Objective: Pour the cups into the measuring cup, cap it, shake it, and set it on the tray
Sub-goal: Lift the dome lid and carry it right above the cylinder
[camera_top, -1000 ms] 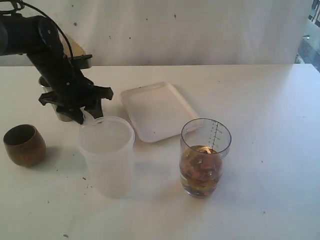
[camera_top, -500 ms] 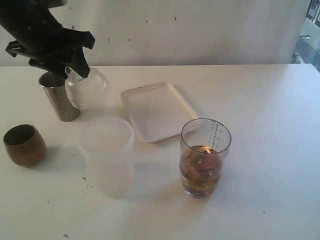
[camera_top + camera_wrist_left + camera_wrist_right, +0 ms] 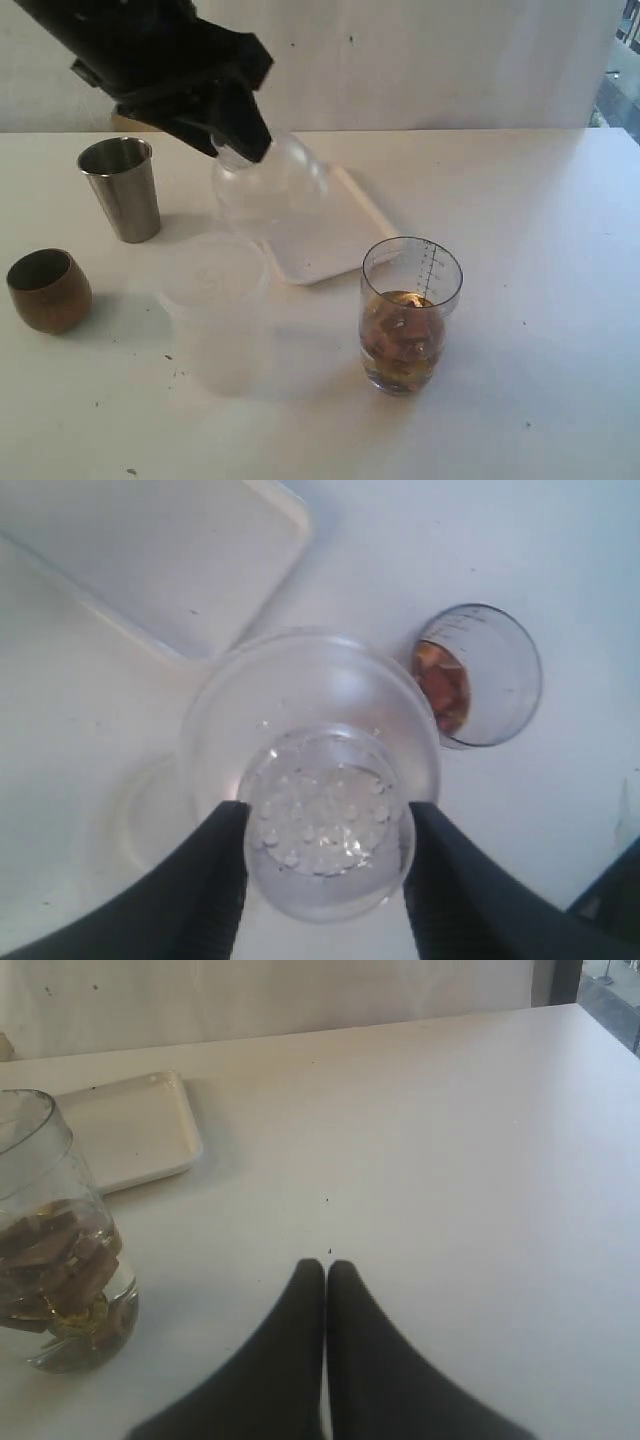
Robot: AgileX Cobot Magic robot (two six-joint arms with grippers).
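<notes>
My left gripper is shut on a clear domed cap with a perforated strainer top, held in the air over the left edge of the white tray. In the left wrist view the black fingers clamp the cap on both sides. The measuring cup stands uncapped on the table, holding brown liquid and chunks; it is also in the left wrist view and the right wrist view. The steel tumbler and the wooden cup stand at the left. My right gripper is shut and empty, low over the table to the right of the measuring cup.
A frosted translucent container stands open in front of the tray, below and to the left of the held cap. The tray lies flat behind the measuring cup.
My left gripper has lifted the clear cap from behind the frosted container and carried it up and to the right, past the steel tumbler, to above the tray's left edge.
</notes>
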